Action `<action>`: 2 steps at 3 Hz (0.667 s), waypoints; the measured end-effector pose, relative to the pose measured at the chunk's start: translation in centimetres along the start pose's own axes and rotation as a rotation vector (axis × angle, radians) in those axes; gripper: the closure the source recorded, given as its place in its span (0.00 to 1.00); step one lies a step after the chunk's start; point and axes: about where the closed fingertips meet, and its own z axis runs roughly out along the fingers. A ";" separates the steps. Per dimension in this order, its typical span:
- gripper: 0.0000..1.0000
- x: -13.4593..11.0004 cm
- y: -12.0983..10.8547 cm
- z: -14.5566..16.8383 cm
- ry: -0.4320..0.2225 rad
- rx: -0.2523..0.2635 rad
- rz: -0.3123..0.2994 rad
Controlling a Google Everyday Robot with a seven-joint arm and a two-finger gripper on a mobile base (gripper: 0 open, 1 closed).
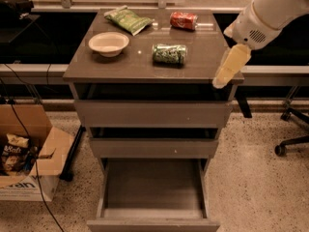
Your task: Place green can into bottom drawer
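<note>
Floor: I see pale speckled terrazzo (pixel 256 178) on every side of the cabinet.
Centre: a grey-brown cabinet (pixel 145 112), with warm light glinting on its top.
8 o'clock: an open cardboard box (pixel 34 187) sits on the floor.
3 o'clock: I can make out a black chair base (pixel 289 141) on castors.
12 o'clock: a pale ledge (pixel 48 8) runs across, with a dark recess (pixel 48 37) below it.
2 o'clock: the gripper (pixel 221 81) hangs by the cabinet top's right front corner.
</note>
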 end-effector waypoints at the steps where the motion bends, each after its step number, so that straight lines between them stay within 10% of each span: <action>1: 0.00 -1.9 -0.9 2.0 -0.094 0.010 0.041; 2: 0.00 -6.3 -2.9 4.7 -0.169 0.021 0.021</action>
